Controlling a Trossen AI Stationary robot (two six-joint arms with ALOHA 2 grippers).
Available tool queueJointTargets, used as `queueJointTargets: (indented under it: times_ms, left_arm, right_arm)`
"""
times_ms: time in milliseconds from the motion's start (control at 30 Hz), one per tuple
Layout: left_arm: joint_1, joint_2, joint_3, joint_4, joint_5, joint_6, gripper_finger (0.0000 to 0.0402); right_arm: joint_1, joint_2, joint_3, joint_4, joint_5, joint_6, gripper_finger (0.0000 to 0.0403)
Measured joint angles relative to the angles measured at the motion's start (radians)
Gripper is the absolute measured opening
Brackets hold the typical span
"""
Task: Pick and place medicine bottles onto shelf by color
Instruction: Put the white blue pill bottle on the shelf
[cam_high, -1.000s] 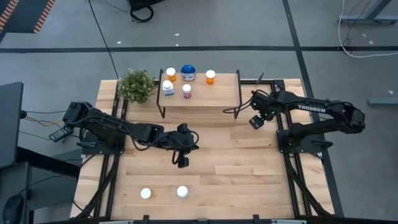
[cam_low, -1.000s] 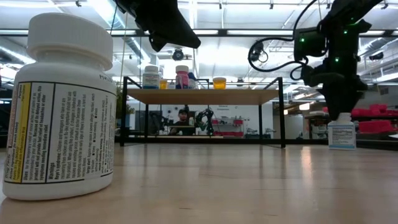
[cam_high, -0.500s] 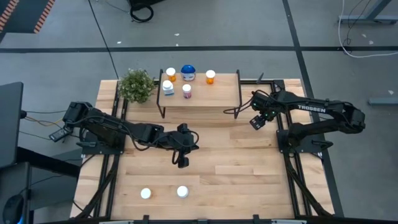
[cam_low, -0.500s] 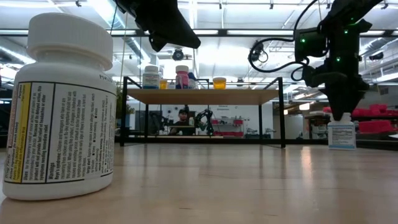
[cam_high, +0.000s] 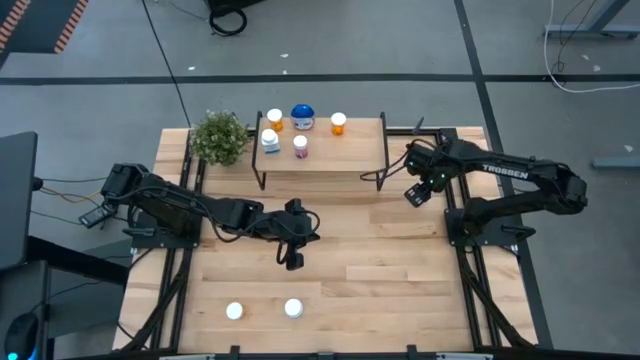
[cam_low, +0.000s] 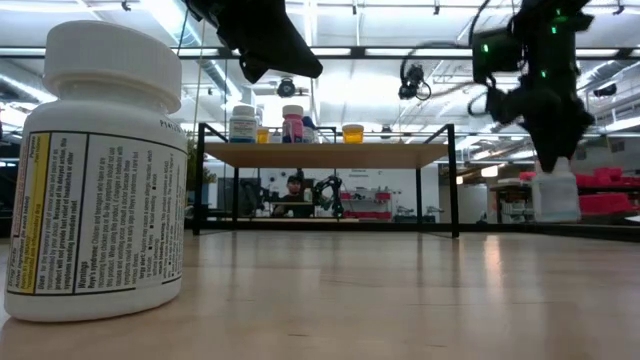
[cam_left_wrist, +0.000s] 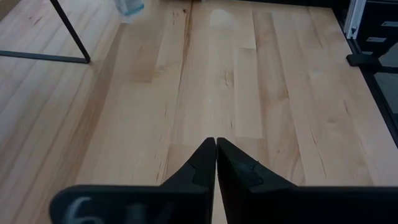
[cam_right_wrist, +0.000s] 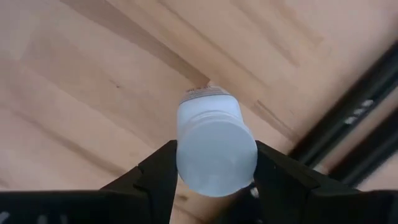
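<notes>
My right gripper (cam_right_wrist: 216, 163) is shut on a white-capped, bluish-white medicine bottle (cam_low: 557, 192), right of the shelf (cam_high: 322, 158), a light-wood board on black legs. Several bottles stand on the shelf: two orange (cam_high: 275, 120) (cam_high: 338, 124), a blue-lidded one (cam_high: 302, 117), a bluish-white one (cam_high: 270, 140), a pink one (cam_high: 300, 146). Two white-capped bottles (cam_high: 234, 311) (cam_high: 293, 308) stand upright near the table's near edge. My left gripper (cam_left_wrist: 215, 142) hangs shut and empty above the table's middle. My right gripper pinches the bottle at its white cap (cam_right_wrist: 217, 134) between the two fingers (cam_right_wrist: 158, 174), one on each side. The fingers come from above, pointing down. The bottle hangs upright below them, its base (cam_low: 557, 218) lifted clear of the table.
A green potted plant (cam_high: 219, 137) stands at the shelf's left end. The shelf's black legs (cam_high: 385, 170) and a black cable lie close to the held bottle. Bare wood stretches between the shelf and the two near bottles. A large white bottle (cam_low: 100, 170) fills the low view's left.
My right gripper has taken hold of the bottle and risen. The bottle, which stood on the table, now hangs upright clear of it.
</notes>
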Motion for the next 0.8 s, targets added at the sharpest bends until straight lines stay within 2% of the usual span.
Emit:
queueJointTargets:
  times_ms: [367, 533, 800]
  left_arm:
    - [0.0, 0.0, 0.0, 0.0, 0.0, 0.0, 0.0019]
    - [0.0, 0.0, 0.0, 0.0, 0.0, 0.002, 0.0021]
    - [0.0, 0.0, 0.0, 0.0, 0.0, 0.002, 0.0012]
  right_arm:
    - [0.08, 0.019, 0.473, -0.125, 0.009, 0.035, 0.0193]
    - [0.124, 0.121, 0.648, -0.279, 0.054, 0.036, 0.0193]
    - [0.19, 0.333, 0.892, -0.294, 0.105, -0.033, 0.0193]
